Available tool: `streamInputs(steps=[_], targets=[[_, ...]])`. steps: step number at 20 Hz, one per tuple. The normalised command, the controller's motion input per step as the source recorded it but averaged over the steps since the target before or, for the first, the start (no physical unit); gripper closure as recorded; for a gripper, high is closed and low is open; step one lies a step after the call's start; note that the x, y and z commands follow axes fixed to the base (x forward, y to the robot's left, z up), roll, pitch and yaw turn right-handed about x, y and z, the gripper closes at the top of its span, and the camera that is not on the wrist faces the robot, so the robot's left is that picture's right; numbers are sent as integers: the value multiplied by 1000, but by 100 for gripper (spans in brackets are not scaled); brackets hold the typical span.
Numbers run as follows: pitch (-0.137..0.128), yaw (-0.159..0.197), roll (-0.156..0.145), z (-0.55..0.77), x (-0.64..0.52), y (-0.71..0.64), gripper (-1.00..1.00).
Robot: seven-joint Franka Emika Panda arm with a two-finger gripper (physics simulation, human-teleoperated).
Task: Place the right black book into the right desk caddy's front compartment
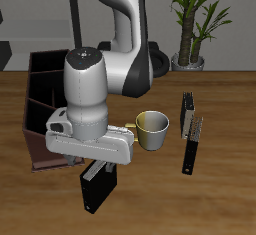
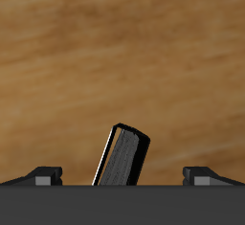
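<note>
The right black book (image 1: 97, 191) stands upright on the table near its front edge, a thick black hardback with pale page edges. In the wrist view the book (image 2: 122, 158) leans slightly between my two fingertips (image 2: 43, 175), with a gap to each. My gripper (image 1: 98, 169) hangs directly above it, open and holding nothing; its fingers are spread wider than the book. The right desk caddy (image 1: 42, 79), a dark brown-maroon box with dividers, sits farther back beside the arm, partly hidden by my wrist.
A yellowish mug (image 1: 152, 129) stands mid-table just beyond the gripper. On the mug's other side, a slim black book with a grey speckled face (image 1: 188, 119) stands with a thin long black book (image 1: 189, 155) in front of it. A potted plant (image 1: 190, 39) is behind the table.
</note>
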Motion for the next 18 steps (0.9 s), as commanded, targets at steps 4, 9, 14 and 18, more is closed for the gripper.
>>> streamInputs(steps=[4, 9, 14, 18], targets=[[-23, -31, -19, -22, 22, 6, -100], [-11, -11, 1, -102, 36, 22, -100], [12, -1, 0, -195, 19, 42, -100], [24, -25, -9, -213, 18, -49, -100]])
